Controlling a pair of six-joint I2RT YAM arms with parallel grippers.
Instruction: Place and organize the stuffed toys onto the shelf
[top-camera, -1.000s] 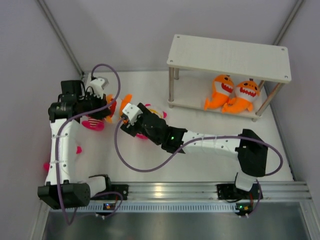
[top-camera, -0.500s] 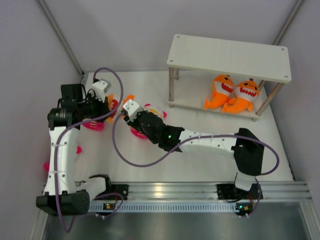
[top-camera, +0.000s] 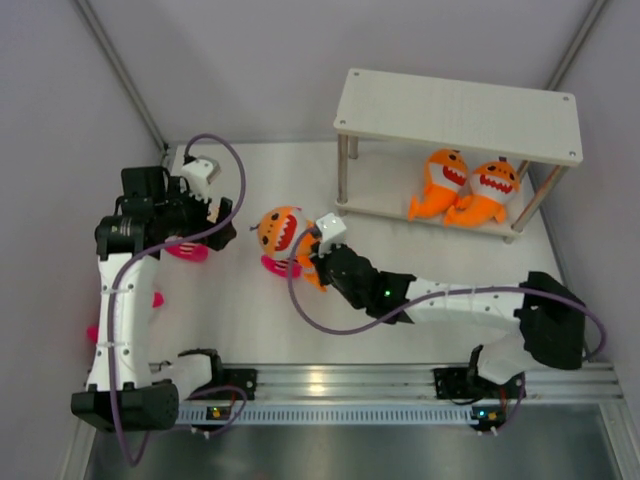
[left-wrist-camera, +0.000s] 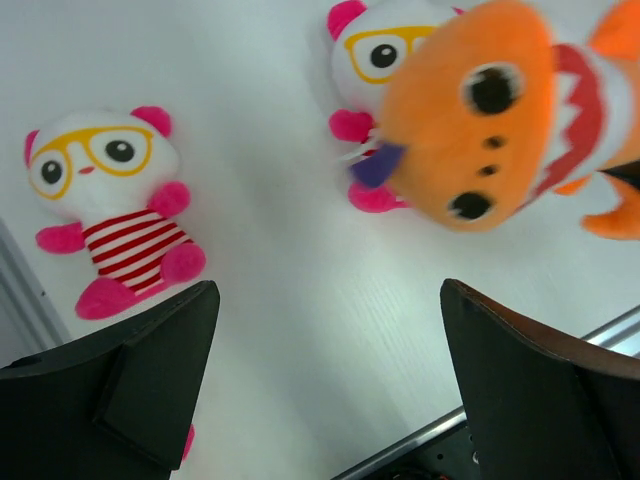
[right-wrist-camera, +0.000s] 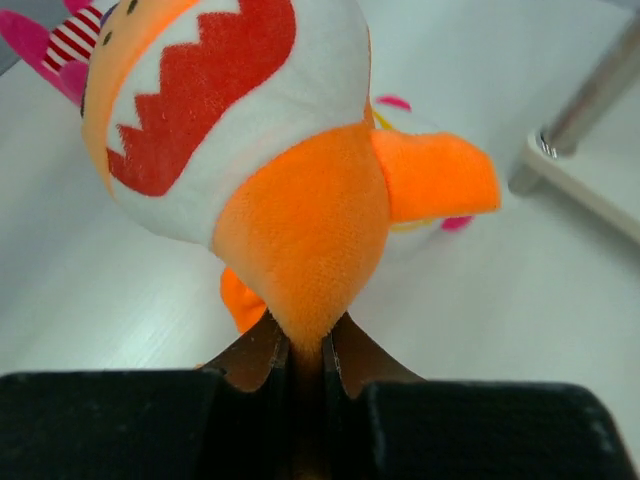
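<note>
My right gripper (right-wrist-camera: 308, 352) is shut on the tail of an orange shark (right-wrist-camera: 250, 130), which is held well above the table left of the shelf (top-camera: 455, 110). From above, that shark (top-camera: 279, 230) lies ahead of the right gripper (top-camera: 308, 262). My left gripper (top-camera: 222, 222) stands open and empty to the shark's left; in its wrist view, dolls lie on the table. One doll (left-wrist-camera: 105, 215) lies flat on its back there, and a second doll (left-wrist-camera: 372, 60) is partly hidden behind the shark (left-wrist-camera: 480, 110). Two sharks (top-camera: 440, 185) (top-camera: 487, 190) sit on the shelf's lower board.
A metal shelf leg (right-wrist-camera: 590, 100) stands to the right of the held shark. Pink bits of another toy (top-camera: 157, 298) show from under the left arm. Grey walls close in the table on the left, back and right.
The left gripper has opened and let go of the orange shark. The right gripper has shut on the shark's tail and carried it to the right, away from the left gripper.
</note>
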